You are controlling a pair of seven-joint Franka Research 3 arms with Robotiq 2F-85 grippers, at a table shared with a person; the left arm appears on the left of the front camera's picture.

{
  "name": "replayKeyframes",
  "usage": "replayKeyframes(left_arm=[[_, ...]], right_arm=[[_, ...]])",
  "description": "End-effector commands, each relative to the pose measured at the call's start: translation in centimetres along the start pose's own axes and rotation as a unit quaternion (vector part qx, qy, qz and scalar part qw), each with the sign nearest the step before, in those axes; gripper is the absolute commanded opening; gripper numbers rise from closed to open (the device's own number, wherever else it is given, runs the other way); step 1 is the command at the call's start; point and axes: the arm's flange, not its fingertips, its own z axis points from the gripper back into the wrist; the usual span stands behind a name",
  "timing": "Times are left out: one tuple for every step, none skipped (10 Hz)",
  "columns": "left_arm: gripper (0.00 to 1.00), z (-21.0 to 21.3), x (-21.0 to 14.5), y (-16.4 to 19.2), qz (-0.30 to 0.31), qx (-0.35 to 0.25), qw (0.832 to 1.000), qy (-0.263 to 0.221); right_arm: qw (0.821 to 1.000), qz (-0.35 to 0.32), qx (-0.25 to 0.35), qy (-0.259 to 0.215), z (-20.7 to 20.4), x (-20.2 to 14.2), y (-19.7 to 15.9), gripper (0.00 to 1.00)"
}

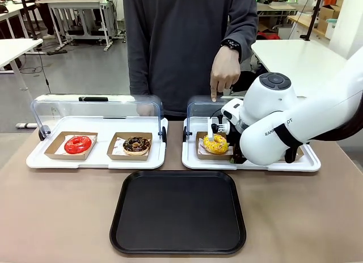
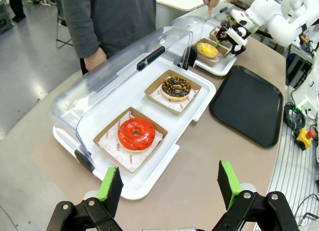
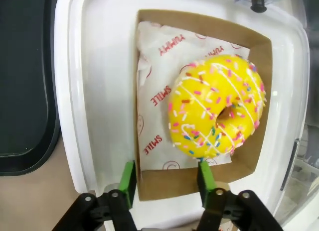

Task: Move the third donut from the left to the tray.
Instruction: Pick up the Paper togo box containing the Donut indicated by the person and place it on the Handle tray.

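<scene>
The yellow donut lies in its brown cardboard holder on the right white tray. The right end effector is closed narrow on the holder's near edge. The left white tray holds a red donut and a chocolate donut. The black tray lies on the table. The left end effector stands wide, holding nothing.

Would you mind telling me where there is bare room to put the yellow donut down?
The black tray is bare across its whole surface, bordered by the two white trays behind it. Bare tabletop lies on either side of it. It is crowded at the right white tray, where the right pincer is at the yellow donut's holder and the person's hand is at the lid behind.
</scene>
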Motion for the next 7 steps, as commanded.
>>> replayKeyframes(left_arm=[[1.00,0.08,0.07,-0.14,0.000,0.000,1.000,-0.001],[1.00,0.08,0.07,-0.14,0.000,0.000,1.000,-0.001],[1.00,0.08,0.07,-0.14,0.000,0.000,1.000,-0.001],[1.00,0.08,0.07,-0.14,0.000,0.000,1.000,-0.001],[1.00,0.08,0.07,-0.14,0.000,0.000,1.000,-0.001],[1.00,0.08,0.07,-0.14,0.000,0.000,1.000,-0.001],[1.00,0.08,0.07,-0.14,0.000,0.000,1.000,-0.001]], right_arm=[[1.000,-0.004,0.007,0.010,0.19,0.54,-0.59,0.00],[1.000,-0.002,0.011,0.011,0.20,0.52,-0.57,0.00],[1.000,0.002,0.014,0.014,0.23,0.54,-0.60,0.00],[1.000,0.005,0.017,0.016,0.25,0.53,-0.59,0.00],[1.000,0.007,0.019,0.017,0.25,0.53,-0.59,0.00],[1.000,0.010,0.020,0.019,0.29,0.52,-0.60,0.00],[0.999,0.013,0.021,0.020,0.34,0.55,-0.62,0.00]])
